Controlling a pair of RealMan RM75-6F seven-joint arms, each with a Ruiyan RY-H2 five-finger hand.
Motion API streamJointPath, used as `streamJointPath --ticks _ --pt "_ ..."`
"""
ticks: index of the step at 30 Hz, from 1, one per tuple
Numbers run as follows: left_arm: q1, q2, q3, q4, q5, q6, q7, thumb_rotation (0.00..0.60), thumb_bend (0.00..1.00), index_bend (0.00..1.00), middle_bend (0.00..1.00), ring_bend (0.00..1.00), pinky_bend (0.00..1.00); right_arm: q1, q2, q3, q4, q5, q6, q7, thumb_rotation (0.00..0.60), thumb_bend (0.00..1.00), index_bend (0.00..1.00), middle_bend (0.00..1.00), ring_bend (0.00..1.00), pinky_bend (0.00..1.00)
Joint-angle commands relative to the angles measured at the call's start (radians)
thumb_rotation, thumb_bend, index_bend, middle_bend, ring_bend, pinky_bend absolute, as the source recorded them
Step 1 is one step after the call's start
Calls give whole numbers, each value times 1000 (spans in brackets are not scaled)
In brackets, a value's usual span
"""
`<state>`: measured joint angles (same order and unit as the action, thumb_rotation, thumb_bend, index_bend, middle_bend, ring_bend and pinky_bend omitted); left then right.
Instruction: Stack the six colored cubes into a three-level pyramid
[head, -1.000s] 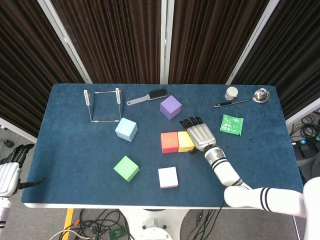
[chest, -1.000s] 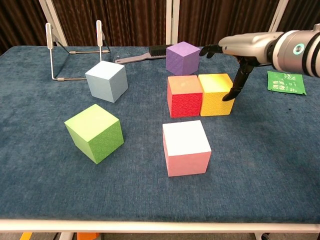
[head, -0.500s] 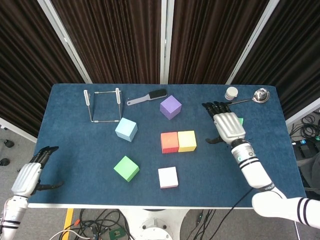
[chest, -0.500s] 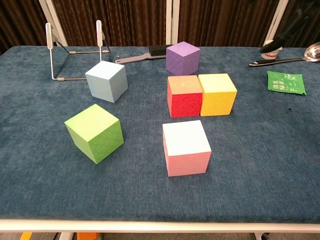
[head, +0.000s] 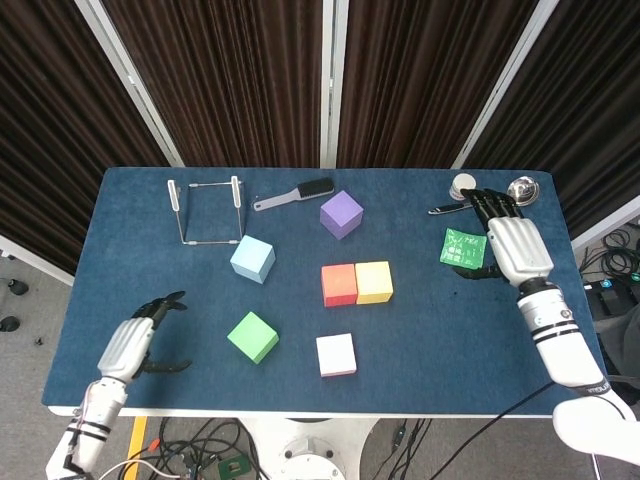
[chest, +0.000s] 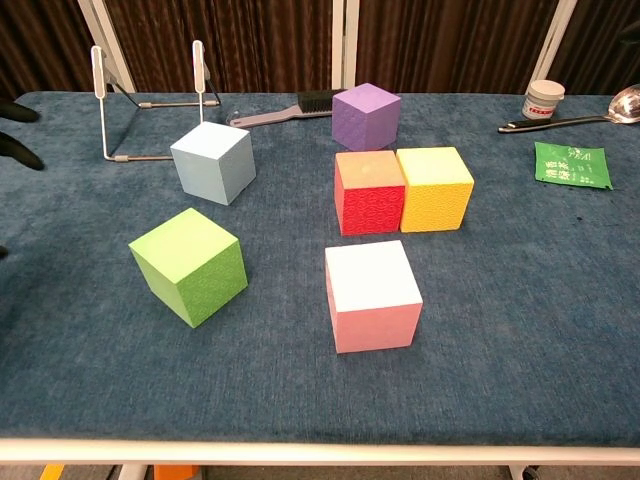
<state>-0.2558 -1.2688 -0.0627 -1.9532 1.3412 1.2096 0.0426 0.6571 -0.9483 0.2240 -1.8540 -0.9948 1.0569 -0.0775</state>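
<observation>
The right hand (head: 518, 246) has pulled away from the yellow cube (head: 373, 282) toward 3 o'clock, apparently empty; the left hand (head: 128, 345) has come over the worktop's (head: 420, 330) 8 o'clock edge.

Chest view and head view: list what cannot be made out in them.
- Left robot hand: the chest view's left edge cuts it off, leaving only dark fingertips.
- Right robot hand: absent from the chest view.
- Green packet: print too small in both views.
- Small jar: label too small to read.

table (head: 150, 270) | cubes: red (head: 339, 285), yellow (head: 373, 282), pink (head: 336, 355), green (head: 252, 336)
</observation>
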Motion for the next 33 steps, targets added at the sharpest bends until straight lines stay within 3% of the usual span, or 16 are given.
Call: streamJointPath --ticks 1,7,11,14,24,33 --pt "-46 -73 -21 -45 -86 -46 90 600 0 106 243 114 150 -11 4 -3 7 -11 -3 9 600 0 0 71 0 0" --pt "-79 -151 -48 -78 -205 -34 197 591 0 106 245 114 154 -31 -6 -3 30 -30 -7 36 600 0 0 71 0 0" --pt "-97 -183 -57 -115 -272 -14 261 488 0 105 245 114 155 -43 -17 -4 54 -49 -17 67 600 0 0 72 0 0" --pt "-108 -211 -62 -131 -302 14 314 468 0 104 239 114 155 -51 -23 -3 70 -68 -20 90 600 0 0 71 0 0" --pt "-165 -329 -83 -94 -398 63 445 459 0 101 173 97 154 -90 -32 -4 108 -159 -10 192 600 0 0 69 0 0" --pt "-191 -381 -88 -58 -415 126 531 529 0 101 122 54 149 -116 -31 -1 142 -209 -5 267 600 0 0 62 0 0"
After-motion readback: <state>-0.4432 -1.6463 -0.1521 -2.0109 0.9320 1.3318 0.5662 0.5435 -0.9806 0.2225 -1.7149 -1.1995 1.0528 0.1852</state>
